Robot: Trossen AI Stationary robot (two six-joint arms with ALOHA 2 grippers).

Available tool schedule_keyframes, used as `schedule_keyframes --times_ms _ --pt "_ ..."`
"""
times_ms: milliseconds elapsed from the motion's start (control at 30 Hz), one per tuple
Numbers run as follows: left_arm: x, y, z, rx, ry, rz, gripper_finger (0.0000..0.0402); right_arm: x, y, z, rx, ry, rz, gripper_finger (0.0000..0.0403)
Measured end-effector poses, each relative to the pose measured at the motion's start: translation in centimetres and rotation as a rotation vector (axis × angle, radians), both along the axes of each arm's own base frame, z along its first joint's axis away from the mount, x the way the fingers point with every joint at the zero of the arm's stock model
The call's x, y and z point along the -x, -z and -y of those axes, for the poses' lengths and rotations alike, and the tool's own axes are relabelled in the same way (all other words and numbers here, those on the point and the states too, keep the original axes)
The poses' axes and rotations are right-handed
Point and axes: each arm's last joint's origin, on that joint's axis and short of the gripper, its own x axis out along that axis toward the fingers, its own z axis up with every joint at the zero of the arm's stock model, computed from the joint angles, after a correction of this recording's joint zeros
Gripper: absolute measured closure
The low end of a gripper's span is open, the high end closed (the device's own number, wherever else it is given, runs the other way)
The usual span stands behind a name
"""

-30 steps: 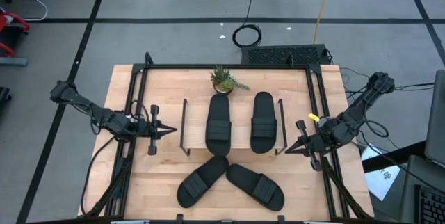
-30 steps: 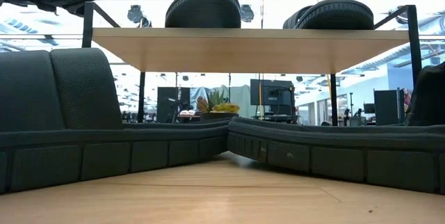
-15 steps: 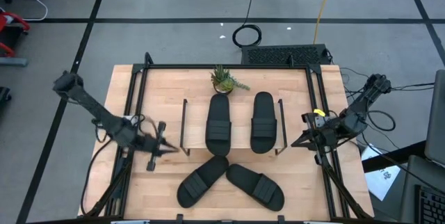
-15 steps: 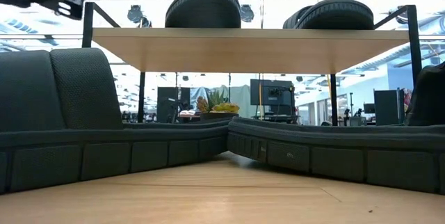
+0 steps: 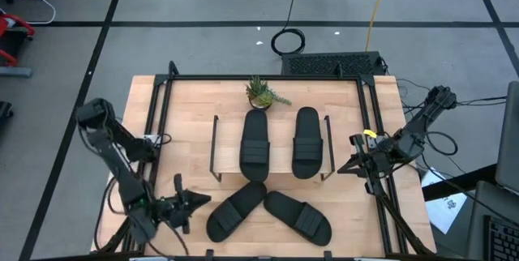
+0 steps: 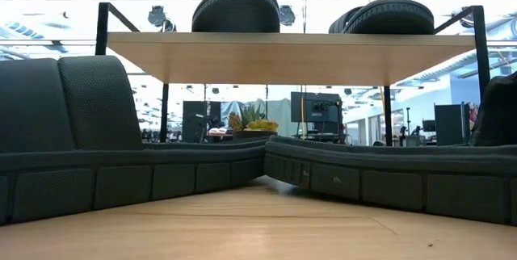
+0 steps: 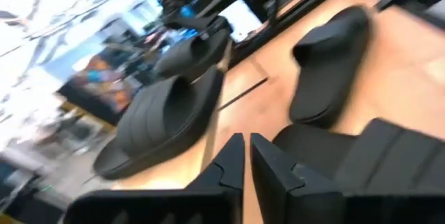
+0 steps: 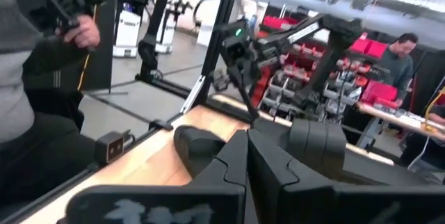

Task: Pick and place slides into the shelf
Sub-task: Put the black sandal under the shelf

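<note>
Two black slides (image 5: 255,146) (image 5: 306,142) lie side by side on the top board of the low wooden shelf (image 5: 280,123); they also show in the low view (image 6: 236,7) (image 6: 388,15) on the board (image 6: 291,54). Two more slides (image 5: 235,210) (image 5: 298,216) lie in a V on the table in front of the shelf. My left gripper (image 5: 203,200) is shut at the near left, pointing at the left slide on the table (image 7: 361,161) and just short of it. My right gripper (image 5: 340,169) is shut and hovers by the shelf's right end frame.
A small potted plant (image 5: 263,93) stands behind the shelf at the table's far edge. Black frame rails (image 5: 158,115) (image 5: 373,115) run along the table's left and right sides. Bare wood shows left of the shelf (image 5: 182,131). People show beyond the table in the right wrist view (image 8: 42,57).
My left arm has swung from beside the shelf's left end toward the table's near edge; its gripper has stayed shut and now points at the near-left slide. The slides and the shelf have kept still.
</note>
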Motion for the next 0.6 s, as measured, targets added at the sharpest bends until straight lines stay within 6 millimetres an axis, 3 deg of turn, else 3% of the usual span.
schedule_keyframes --times_ms 167,600 --pt "-1.0 1.2 0.9 0.057 0.0 -0.06 0.0318 0.0 -0.2 0.0 -0.012 -0.001 0.018 0.0403" --pt "-1.7 2.4 1.8 0.487 0.124 -0.259 0.0138 0.0 -0.1 -0.1 -0.003 -0.004 0.015 0.0403"
